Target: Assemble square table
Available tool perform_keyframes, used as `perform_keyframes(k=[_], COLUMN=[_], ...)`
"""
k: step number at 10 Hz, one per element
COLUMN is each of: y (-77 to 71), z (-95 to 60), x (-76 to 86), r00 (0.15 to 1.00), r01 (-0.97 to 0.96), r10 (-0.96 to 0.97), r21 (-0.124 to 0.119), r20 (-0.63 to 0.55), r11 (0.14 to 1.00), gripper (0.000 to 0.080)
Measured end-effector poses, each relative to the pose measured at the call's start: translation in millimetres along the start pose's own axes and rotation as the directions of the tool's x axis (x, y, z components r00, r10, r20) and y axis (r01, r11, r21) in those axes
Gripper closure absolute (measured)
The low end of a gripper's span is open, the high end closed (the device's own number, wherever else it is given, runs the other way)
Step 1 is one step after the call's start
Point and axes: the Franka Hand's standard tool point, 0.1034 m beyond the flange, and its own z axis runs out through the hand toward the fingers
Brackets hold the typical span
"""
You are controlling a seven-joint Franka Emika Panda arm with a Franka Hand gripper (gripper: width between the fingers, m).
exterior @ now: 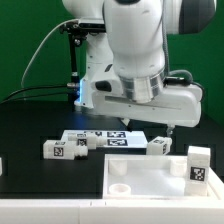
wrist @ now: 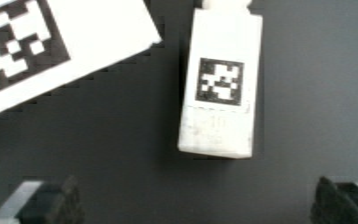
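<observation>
The square table top lies flat at the front, with corner holes showing. One white leg stands upright at its right corner. Three more tagged legs lie on the black table: two at the exterior view's left and one behind the top. My gripper hovers above that last leg. In the wrist view this leg lies ahead of the open, empty gripper. Its dark fingertips stand wide apart, clear of the leg.
The marker board lies between the loose legs; its edge shows in the wrist view beside the leg. The white robot base stands behind. A small white piece sits at the exterior view's left edge.
</observation>
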Motion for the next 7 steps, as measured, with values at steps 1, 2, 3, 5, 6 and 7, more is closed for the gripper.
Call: perform_keyframes(k=[1, 2, 3, 5, 6, 7], y=[-4.3, -10.5, -14.3, -6.4, -3.6, -4.6], z=[4.2, 7.6, 9.6, 10.9, 12.8, 13.8], x=[-0.4, -1.5, -2.9, -5.5, -3.2, 0.2], r00=[0.996, 0.988, 0.974, 0.936, 0.918, 0.922], r01=[0.031, 0.044, 0.038, 0.01, 0.007, 0.007], r10=[-0.033, -0.046, -0.038, -0.011, -0.006, -0.006], r21=[0.02, 0.014, 0.008, 0.003, -0.001, 0.0], r20=[0.079, 0.15, 0.223, 0.353, 0.396, 0.386], r11=[0.999, 0.999, 0.999, 1.0, 1.0, 1.0], gripper=[0.0151, 0.0151, 0.0151, 0.0151, 0.0151, 0.0151])
